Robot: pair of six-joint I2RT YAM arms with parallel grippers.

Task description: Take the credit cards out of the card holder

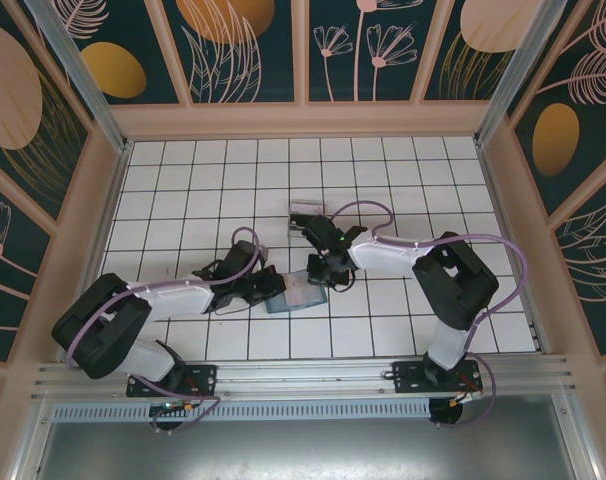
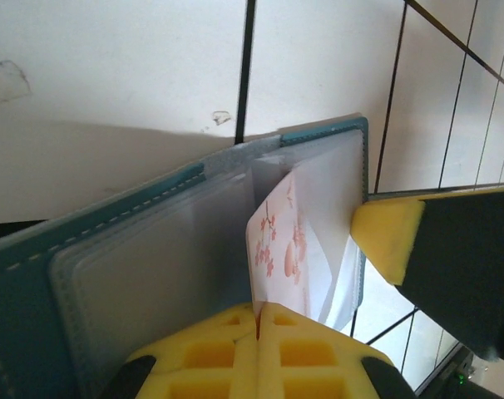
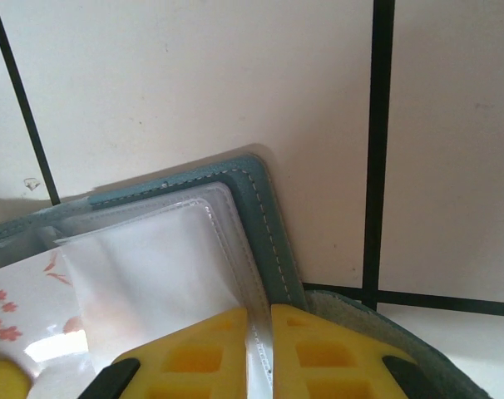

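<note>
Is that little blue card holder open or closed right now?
Open. The card holder lies spread, its clear sleeves exposed, and a pink-flowered card stands among them, pinched by the left gripper.

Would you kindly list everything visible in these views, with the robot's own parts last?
holder: one, teal, open on the table between the pincers
card: one seen, white with pink blossoms, sticking out of the holder
box: one, clear, behind the holder
table: one, white tiles with black lines, under everything
left pincer: one, yellow pads, shut on the card
right pincer: one, yellow pads, shut on the holder
</note>
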